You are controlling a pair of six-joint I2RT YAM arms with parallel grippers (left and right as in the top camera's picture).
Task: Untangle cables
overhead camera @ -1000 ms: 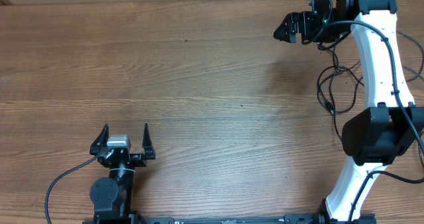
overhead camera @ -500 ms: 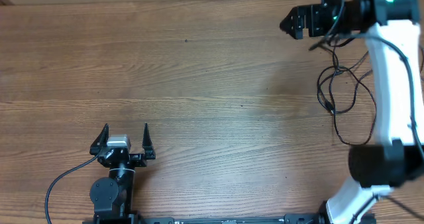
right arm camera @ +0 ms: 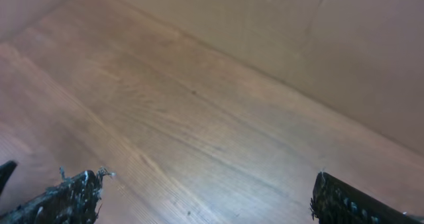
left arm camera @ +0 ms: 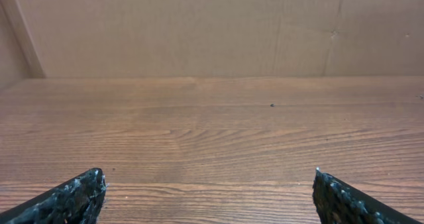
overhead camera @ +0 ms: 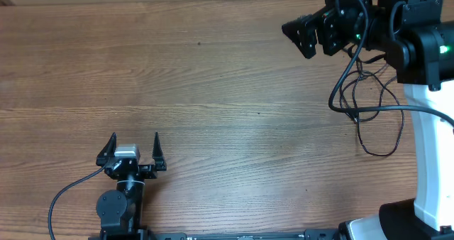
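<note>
We see the cables [overhead camera: 376, 153] at three o'clock on the worktop [overhead camera: 213, 91], partly under the right arm [overhead camera: 433, 148]. The left end effector [overhead camera: 135, 137] and right end effector [overhead camera: 296, 40] are wide and empty.

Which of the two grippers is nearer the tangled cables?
The right gripper, at the far right, close to the cables. The left gripper sits at the near left, most of the table away from them.

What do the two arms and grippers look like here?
Right arm: white links, black joints, green lights, black wires along it. Left arm: black, with a silvery block behind its fingers and a black cable trailing from its base. The left gripper and right gripper have black, pointed fingers.
</note>
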